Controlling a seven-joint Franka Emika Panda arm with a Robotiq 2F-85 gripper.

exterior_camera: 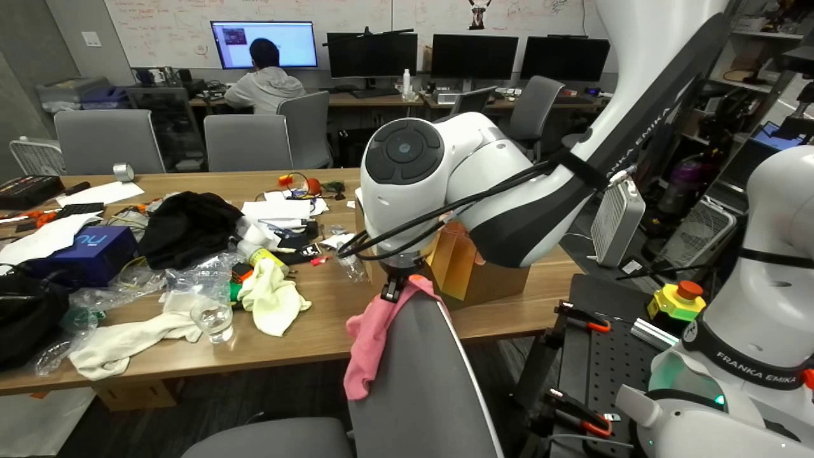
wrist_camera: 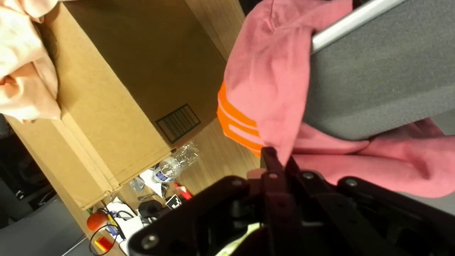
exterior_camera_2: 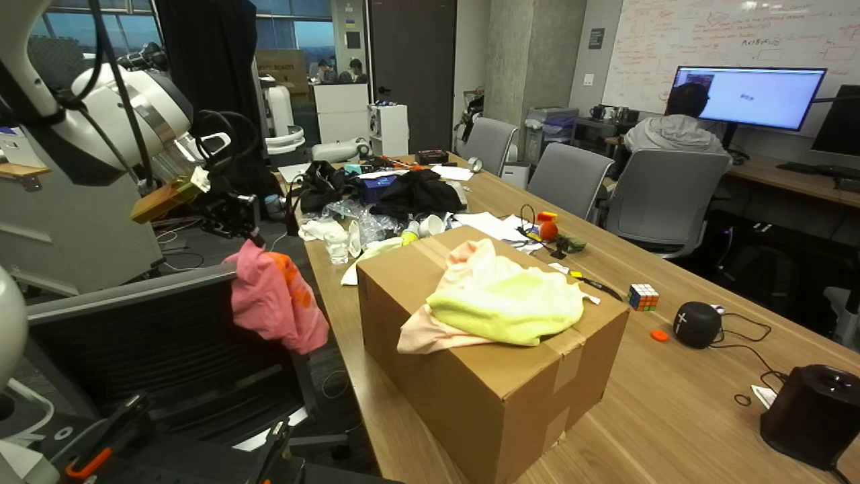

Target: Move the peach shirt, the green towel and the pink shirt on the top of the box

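The pink shirt (exterior_camera: 365, 350) hangs over the top edge of the chair back; it shows in an exterior view (exterior_camera_2: 272, 296) and in the wrist view (wrist_camera: 270, 78). My gripper (exterior_camera: 390, 292), seen also in an exterior view (exterior_camera_2: 256, 236) and the wrist view (wrist_camera: 279, 156), is shut on a pinched peak of the pink shirt. The box (exterior_camera_2: 430, 376) stands on the table, partly behind the arm in an exterior view (exterior_camera: 502, 289). On its top lies the peach shirt (exterior_camera_2: 430, 333), also in the wrist view (wrist_camera: 25, 78). The green towel (exterior_camera_2: 510, 302) lies over the peach shirt.
The grey chair (exterior_camera: 413, 381) stands against the front edge of the table (exterior_camera: 318, 337). A smaller pale yellow-green cloth (exterior_camera: 272, 299), a glass (exterior_camera: 213, 321) and clutter lie on the table. A Rubik's cube (exterior_camera_2: 643, 297) and a black speaker (exterior_camera_2: 697, 325) are beyond the box.
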